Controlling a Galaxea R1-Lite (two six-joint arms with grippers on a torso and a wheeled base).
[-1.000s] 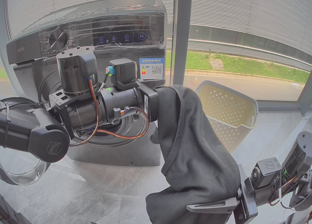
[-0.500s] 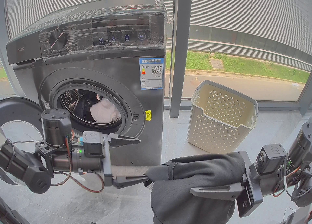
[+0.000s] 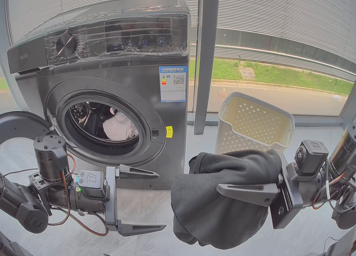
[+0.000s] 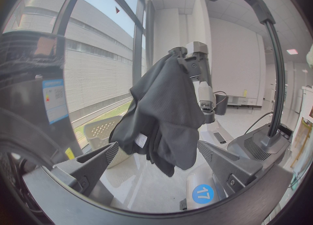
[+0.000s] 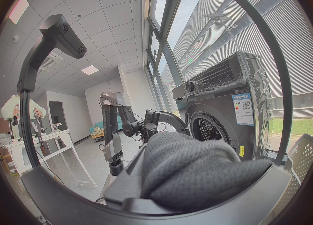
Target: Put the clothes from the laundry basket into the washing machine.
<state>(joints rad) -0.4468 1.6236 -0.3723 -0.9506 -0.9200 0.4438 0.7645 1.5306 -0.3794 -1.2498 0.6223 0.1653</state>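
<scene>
Presently, right fingers (image 3: 244,193) gripping dark garment (image 3: 222,212) (near laundry basket (image 3: 259,100)), left fingers (image 3: 137,173) spread

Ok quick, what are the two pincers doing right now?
Left pincer: open, holding nothing.
Right pincer: closed on the dark garment.

Fig. — vs. 1 s ago: your L gripper (image 3: 160,201) has dropped from in front of the washing machine (image 3: 111,45) back towards you, well above the floor, jaws wide, now apart from the dark garment (image 3: 222,208). Your R gripper (image 3: 226,178) has lifted the garment, which now covers the laundry basket (image 3: 259,119) lower front.
</scene>
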